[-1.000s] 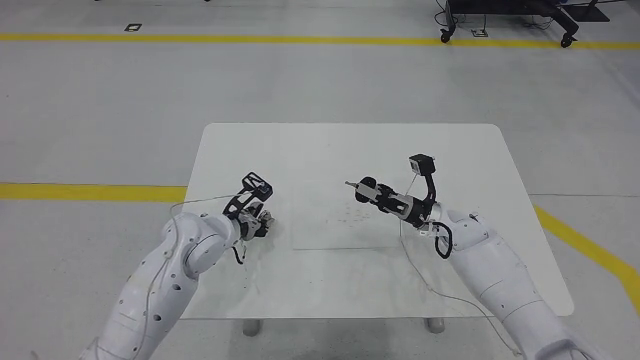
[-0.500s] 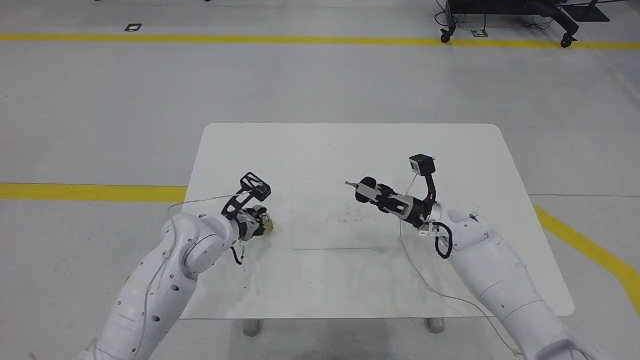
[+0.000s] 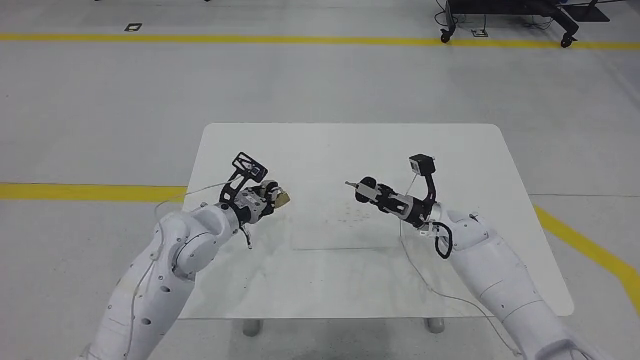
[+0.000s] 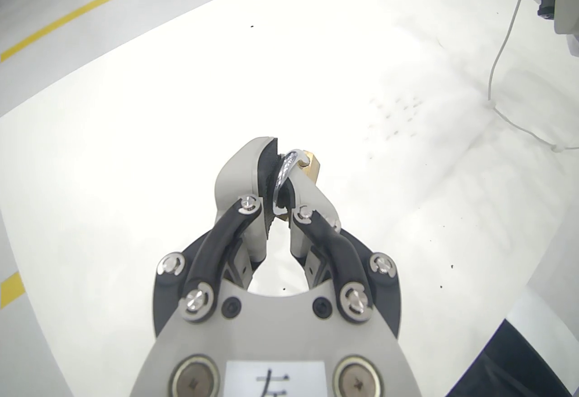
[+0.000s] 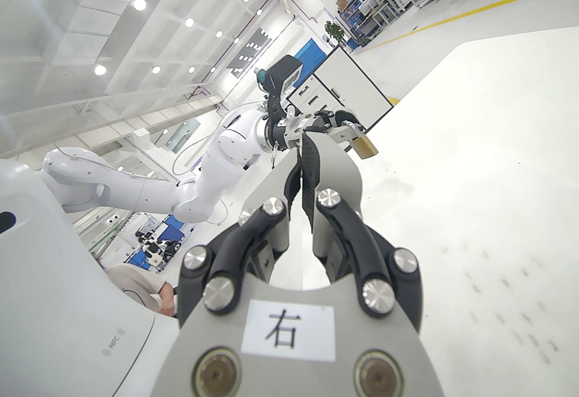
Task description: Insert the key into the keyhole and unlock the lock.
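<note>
A brass padlock (image 3: 283, 198) hangs a little above the white table (image 3: 450, 150), left of the middle. My left gripper (image 3: 266, 201) is shut on its silver shackle (image 4: 286, 169), and the brass body (image 4: 313, 166) juts out past the fingertips. Over the table's middle, my right gripper (image 3: 363, 189) is shut on the key (image 3: 350, 184), whose thin silver tip points toward the padlock. In the right wrist view the right gripper (image 5: 304, 145) has its pads pressed together and the key itself is hidden. Beyond it I see the left gripper (image 5: 337, 127) with the padlock (image 5: 365, 146).
A white cable (image 4: 502, 55) trails onto the table beside the right arm. Faint dark specks (image 4: 398, 118) mark the tabletop between the grippers. The table's far edge (image 3: 350, 126) meets grey floor with yellow lines.
The left gripper has lifted the padlock off the table and carried it up and toward the middle, with the brass body now turned to the right arm. The right arm has kept still.
</note>
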Controlling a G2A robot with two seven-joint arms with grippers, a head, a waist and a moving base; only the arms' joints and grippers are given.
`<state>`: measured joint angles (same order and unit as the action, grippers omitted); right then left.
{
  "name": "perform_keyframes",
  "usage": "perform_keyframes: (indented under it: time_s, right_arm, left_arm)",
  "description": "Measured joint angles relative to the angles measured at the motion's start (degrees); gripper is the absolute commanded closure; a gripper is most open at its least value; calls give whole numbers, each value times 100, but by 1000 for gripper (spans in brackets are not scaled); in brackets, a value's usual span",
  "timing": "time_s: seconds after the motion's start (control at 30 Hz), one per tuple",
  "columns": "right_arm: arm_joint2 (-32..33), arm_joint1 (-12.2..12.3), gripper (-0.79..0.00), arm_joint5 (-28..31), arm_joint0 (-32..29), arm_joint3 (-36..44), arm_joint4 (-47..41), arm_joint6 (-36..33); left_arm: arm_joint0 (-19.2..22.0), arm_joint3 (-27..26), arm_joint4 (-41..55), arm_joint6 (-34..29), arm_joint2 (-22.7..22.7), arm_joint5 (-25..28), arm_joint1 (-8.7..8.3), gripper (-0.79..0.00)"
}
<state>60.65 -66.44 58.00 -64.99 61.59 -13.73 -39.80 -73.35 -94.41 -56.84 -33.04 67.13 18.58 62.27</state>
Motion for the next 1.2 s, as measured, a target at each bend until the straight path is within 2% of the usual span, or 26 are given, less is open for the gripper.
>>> perform_keyframes:
  time_s: [0.13,0.2,0.23,0.37,0.47,0.53,0.8,0.83,0.9,1.07,1.2]
  right_arm:
    - [0,-1,0,-6,-3,4,2,6]
    - [-28,-19,0,-152,-35,86,71,155]
    - [-50,-34,0,-228,-45,132,107,260]
    - [-173,-130,0,-365,9,195,198,783]
    - [-244,-201,0,-332,51,168,169,1156]
    - [-254,-210,0,-327,51,166,142,1212]
    - [-252,-208,0,-329,49,168,144,1194]
    - [-251,-209,0,-344,41,181,141,1209]
    - [-241,-222,0,-505,10,258,266,1375]
    - [-230,-289,0,-613,-101,448,1100,2143]
    - [-134,-328,0,-607,-189,541,1719,2782]
  left_arm:
    - [-17,15,54,36,15,-32,10,0]
    - [5,142,529,-31,86,-84,49,0]
    - [67,244,915,-174,126,-115,67,0]
    - [489,805,3424,-993,197,-507,167,0]
    - [714,1110,4866,-1291,268,-694,214,0]
    - [756,1150,5193,-1314,292,-657,213,0]
    - [706,1187,5285,-1314,266,-759,225,0]
    - [692,1223,5468,-1367,245,-933,243,0]
    - [751,1414,6326,-1780,223,-1602,308,0]
    - [1179,2189,9092,-2788,160,-3288,456,0]
    - [1422,2626,9858,-2921,-4,-3942,516,0]
